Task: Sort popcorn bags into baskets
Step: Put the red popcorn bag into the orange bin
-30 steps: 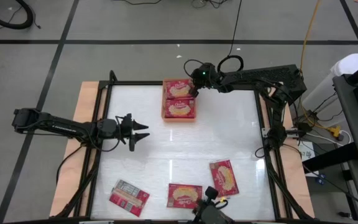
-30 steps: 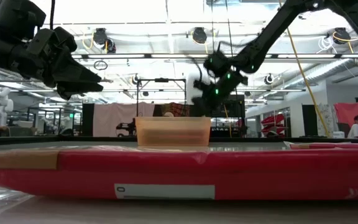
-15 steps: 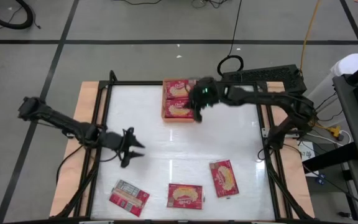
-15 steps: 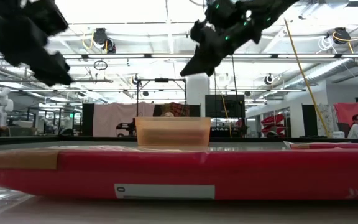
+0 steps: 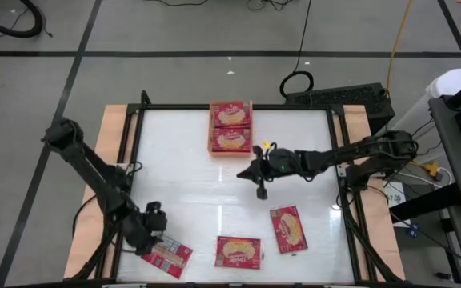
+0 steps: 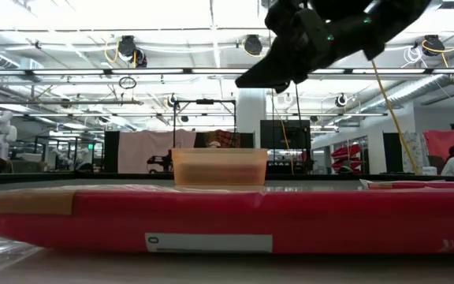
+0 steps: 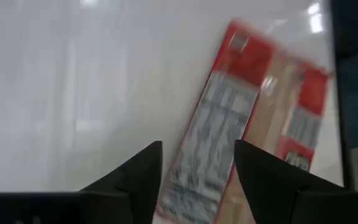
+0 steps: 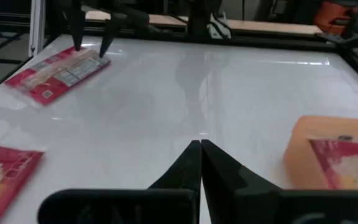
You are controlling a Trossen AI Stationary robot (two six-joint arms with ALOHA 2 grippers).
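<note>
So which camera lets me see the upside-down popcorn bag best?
The left wrist view: the back-up popcorn bag fills the picture just beyond the open left gripper. The high view shows it small at the table's near-left corner. The right wrist view shows it far off. The low view doesn't clearly show it.

I note two flat red popcorn packets point(image 5: 230, 126) inside the shallow orange plastic tray point(image 5: 212, 147) at the white table's point(image 5: 214, 188) far edge; three packets point(image 5: 238, 252) along the near edge; left gripper point(image 5: 154, 237) over the leftmost; right gripper point(image 5: 257, 178) mid-table.
</note>
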